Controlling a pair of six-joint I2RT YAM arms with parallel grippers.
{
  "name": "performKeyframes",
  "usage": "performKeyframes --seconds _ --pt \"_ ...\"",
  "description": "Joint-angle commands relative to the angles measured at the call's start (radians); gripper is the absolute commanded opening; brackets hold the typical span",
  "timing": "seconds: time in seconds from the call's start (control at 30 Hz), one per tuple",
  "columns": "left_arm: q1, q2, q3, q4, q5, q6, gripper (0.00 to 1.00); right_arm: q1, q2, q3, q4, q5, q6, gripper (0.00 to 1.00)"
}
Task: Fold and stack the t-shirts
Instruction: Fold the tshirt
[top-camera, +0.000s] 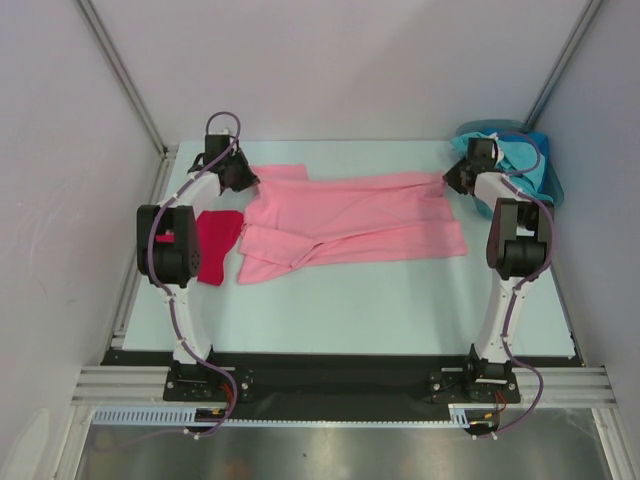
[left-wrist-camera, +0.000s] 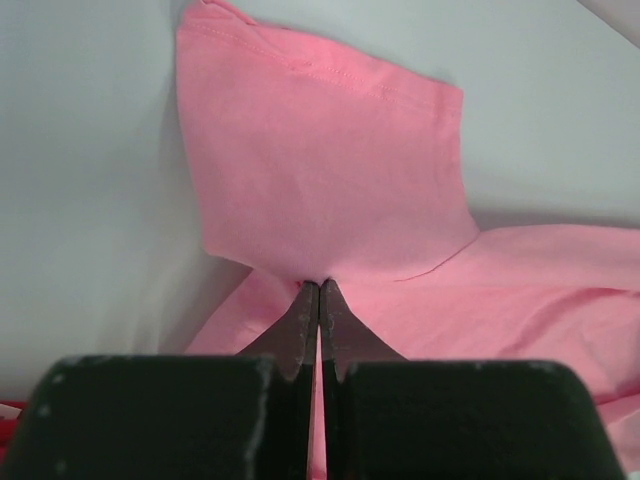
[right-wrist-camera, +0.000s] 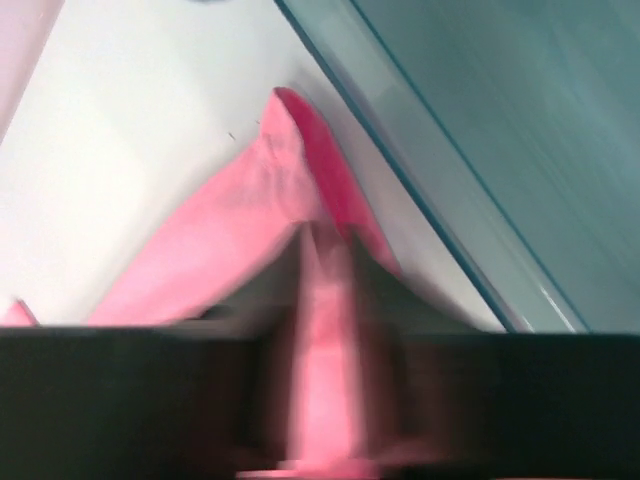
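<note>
Pink shirt (top-camera: 350, 220) is lying spread on table (top-camera: 400, 300), seen overhead. Left wrist: left gripper (left-wrist-camera: 319, 288) is pinching its cloth, fingers pressed together. Right wrist, blurred: cloth is sitting between right gripper (right-wrist-camera: 330, 235) fingers; grip impossible to tell.

Pale table (top-camera: 350, 300), seemingly plain white walls (top-camera: 350, 60)

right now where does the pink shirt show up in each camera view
Top external: the pink shirt lies spread across the middle of the table.
Left wrist: it fills the centre and right of the picture, above the shut left gripper.
Right wrist: blurred, it forms a pink peak running from lower left up to the centre.
Shared landmark: the pale table under the shirt shows in all three.
</note>
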Motion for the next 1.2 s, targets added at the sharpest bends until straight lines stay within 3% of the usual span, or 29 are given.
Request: performKeyframes --seconds 0.0,0.07,0.1,0.13,0.2,0.3,0.53,0.7,0.9,1.1,1.17 --pt "-0.004 -0.063 -0.004 0.031 0.000 0.004 0.01 0.000 0.033 0.083 -0.027 -0.021 -0.010 0.40" --pt "-0.004 -0.063 -0.007 0.031 -0.006 0.008 0.14 0.009 0.017 0.069 -0.002 -0.011 -0.007 0.61" --pt "-0.004 -0.065 -0.005 0.028 -0.013 0.008 0.28 0.012 0.007 0.045 0.015 -0.006 -0.008 0.68" --pt "-0.004 -0.066 -0.005 0.026 -0.018 0.010 0.36 0.014 -0.004 0.033 0.028 -0.003 -0.008 0.78" --pt "-0.004 -0.068 -0.004 0.022 -0.032 0.008 0.49 0.017 -0.038 0.016 0.068 -0.006 -0.004 0.81" --pt "-0.004 -0.083 -0.008 0.020 -0.043 0.001 0.57 0.023 -0.094 -0.044 0.125 0.015 0.009 0.82" --pt "-0.044 -0.195 -0.072 0.003 -0.098 -0.048 0.59 0.064 -0.327 -0.222 0.104 0.103 0.121 0.82" --pt "-0.133 -0.371 -0.186 -0.018 -0.176 -0.079 0.60 0.065 -0.521 -0.438 0.098 0.120 0.174 0.82" --pt "-0.260 -0.523 -0.500 0.062 -0.184 -0.188 0.59 0.065 -0.832 -0.809 0.196 0.101 0.229 0.82" --pt "-0.362 -0.692 -0.858 0.196 -0.184 -0.351 0.57 0.060 -1.047 -1.012 0.203 0.020 0.226 0.82" --pt "-0.403 -0.764 -0.953 0.201 -0.254 -0.391 0.57 0.059 -1.092 -1.058 0.177 0.009 0.219 0.82"
